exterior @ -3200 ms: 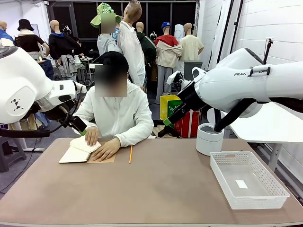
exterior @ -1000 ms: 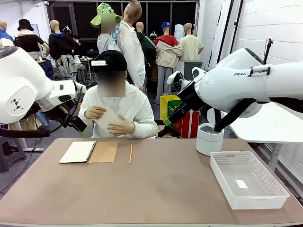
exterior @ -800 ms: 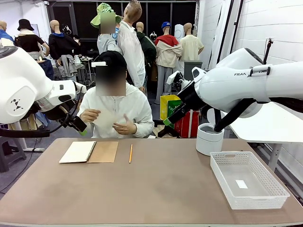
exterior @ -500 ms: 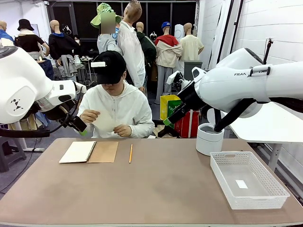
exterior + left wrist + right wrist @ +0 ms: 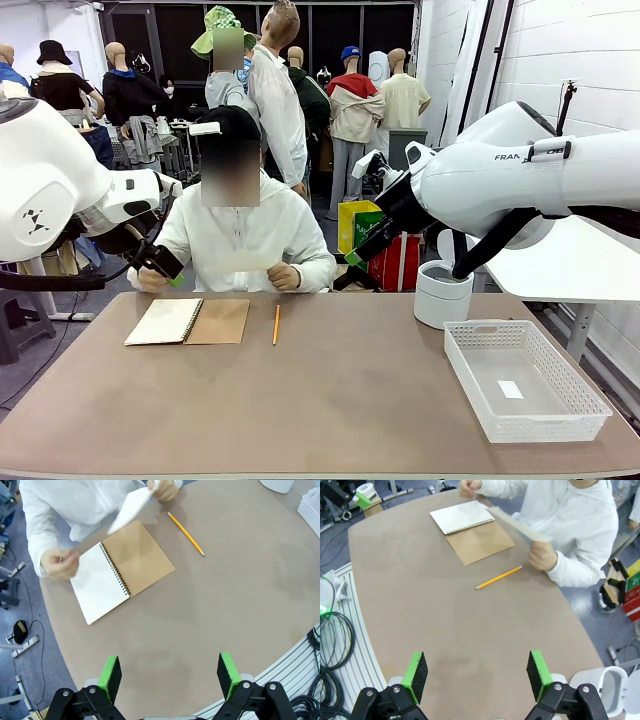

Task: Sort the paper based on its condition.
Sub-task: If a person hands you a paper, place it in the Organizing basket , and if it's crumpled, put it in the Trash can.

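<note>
While the person lifts it clear of the surface (image 5: pixel 350 410), the paper (image 5: pixel 240 262) hangs as one white sheet low in front of the person's white top. It is turned almost edge-on to the front camera, over the far edge and just past the notebook (image 5: pixel 165 321). One end is pinched in the person's hand (image 5: pixel 284 277) on the pencil's side. The other hand (image 5: pixel 148 283) sits low by the notebook's far corner, and I cannot tell whether it touches the sheet (both wrist views blur it). The notebook lies open and flat, w/ the white page toward the robot's left and the brown card cover spread next to it. A yellow pencil (image 5: pixel 275 325) lies just beside that cover, not touching it. Over on the robot's right stands a white basket (image 5: pixel 545 428) w/ a small white scrap (image 5: pixel 510 389) on its floor. A white round container (image 5: pixel 442 295) stands behind it nr the far edge. The left gripper (image 5: pixel 170 672) is raised well above the surface and looks down toward the notebook, its jaws spread wide, green pads apart, nothing between them. The right gripper (image 5: pixel 477 675) is likewise held high, jaws fully apart and empty, w/ pencil, notebook and sheet all well ahead of it.
</note>
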Available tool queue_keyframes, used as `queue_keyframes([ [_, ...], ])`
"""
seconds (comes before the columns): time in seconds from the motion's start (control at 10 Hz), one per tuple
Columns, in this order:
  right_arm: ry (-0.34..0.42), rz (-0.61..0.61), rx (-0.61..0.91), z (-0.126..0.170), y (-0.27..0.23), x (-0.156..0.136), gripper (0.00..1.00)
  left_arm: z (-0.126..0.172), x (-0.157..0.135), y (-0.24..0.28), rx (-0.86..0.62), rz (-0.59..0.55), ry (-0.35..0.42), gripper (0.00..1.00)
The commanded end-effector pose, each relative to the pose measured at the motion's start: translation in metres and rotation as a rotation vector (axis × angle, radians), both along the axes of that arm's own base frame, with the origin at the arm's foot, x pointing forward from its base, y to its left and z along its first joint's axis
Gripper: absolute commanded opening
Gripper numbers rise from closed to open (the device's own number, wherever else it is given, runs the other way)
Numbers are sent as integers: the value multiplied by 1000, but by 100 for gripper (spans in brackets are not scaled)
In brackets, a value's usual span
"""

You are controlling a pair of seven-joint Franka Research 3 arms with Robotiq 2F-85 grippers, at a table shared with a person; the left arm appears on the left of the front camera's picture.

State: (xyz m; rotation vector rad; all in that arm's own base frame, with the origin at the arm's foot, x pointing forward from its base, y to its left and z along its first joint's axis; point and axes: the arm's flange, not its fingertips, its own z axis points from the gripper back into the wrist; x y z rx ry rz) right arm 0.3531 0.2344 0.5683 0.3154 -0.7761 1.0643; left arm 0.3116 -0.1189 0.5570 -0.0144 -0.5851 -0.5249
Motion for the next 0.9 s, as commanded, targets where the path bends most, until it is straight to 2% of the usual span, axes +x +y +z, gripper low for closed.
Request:
queue_keyframes([
  [0.0,-1,0,5,0,0,0,100,0,0,1,-8,0,-2,100],
  [0.3,0,0,0,0,0,0,100,0,0,1,-8,0,-2,100],
  [0.7,376,-293,160,0,-15,16,100,0,0,1,-8,0,-2,100],
  [0.8,443,-347,211,-6,-23,18,100,0,0,1,-8,0,-2,100],
])
